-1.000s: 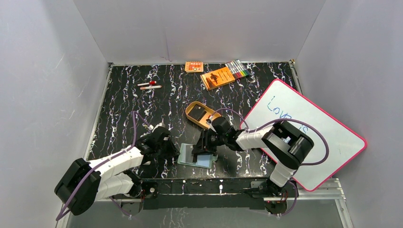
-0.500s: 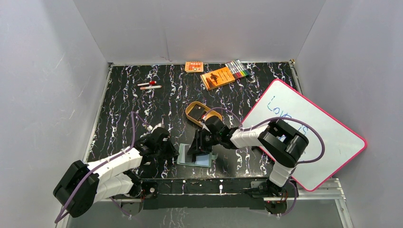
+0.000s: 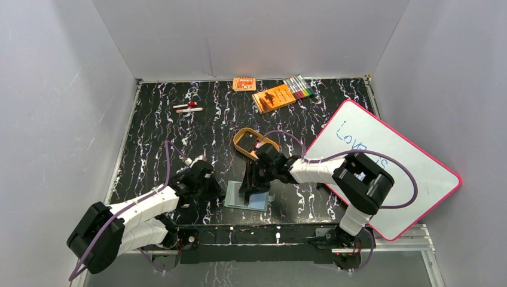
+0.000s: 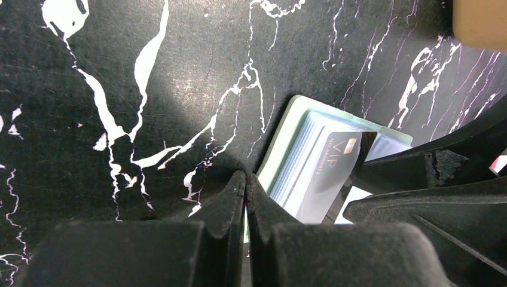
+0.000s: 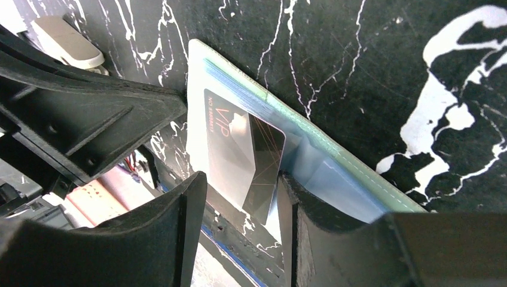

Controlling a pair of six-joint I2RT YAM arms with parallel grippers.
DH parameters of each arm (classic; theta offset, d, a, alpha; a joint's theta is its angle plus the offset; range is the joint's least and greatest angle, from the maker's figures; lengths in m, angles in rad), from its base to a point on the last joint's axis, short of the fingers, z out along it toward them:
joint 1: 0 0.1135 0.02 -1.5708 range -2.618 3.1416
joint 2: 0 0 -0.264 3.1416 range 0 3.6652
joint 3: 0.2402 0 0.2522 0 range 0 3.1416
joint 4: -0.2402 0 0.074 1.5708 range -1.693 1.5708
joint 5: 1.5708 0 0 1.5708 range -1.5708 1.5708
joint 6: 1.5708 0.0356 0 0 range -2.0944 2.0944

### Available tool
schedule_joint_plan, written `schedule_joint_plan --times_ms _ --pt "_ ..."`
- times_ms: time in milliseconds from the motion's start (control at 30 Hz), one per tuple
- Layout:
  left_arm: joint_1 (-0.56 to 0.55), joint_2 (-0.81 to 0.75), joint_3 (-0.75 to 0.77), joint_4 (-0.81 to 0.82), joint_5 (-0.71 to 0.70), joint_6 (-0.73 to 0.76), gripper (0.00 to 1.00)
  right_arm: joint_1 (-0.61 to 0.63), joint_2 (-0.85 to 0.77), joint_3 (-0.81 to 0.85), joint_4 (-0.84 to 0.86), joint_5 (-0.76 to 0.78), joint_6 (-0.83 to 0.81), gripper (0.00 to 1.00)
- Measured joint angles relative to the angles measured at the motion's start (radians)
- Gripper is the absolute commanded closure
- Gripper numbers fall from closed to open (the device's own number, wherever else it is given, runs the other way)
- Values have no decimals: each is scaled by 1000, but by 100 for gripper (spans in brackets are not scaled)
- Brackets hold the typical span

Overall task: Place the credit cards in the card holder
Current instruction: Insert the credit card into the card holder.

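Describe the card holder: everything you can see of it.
The card holder lies open and flat on the black marbled table, near its front edge. Its outer shell is sage green, its inner pockets pale blue-grey and smooth. A dark credit card marked VIP lies across its pockets. The shut left gripper sits at the holder's edge; the right gripper straddles the card.
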Motion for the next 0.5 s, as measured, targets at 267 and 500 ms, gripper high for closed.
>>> schedule_joint_plan --times_ms 267,500 --pt "0 -11 -11 7 0 -2 100 21 -5 21 -64 25 -16 45" --pt "0 -17 -23 29 6 -6 100 42 7 45 -80 28 -22 50"
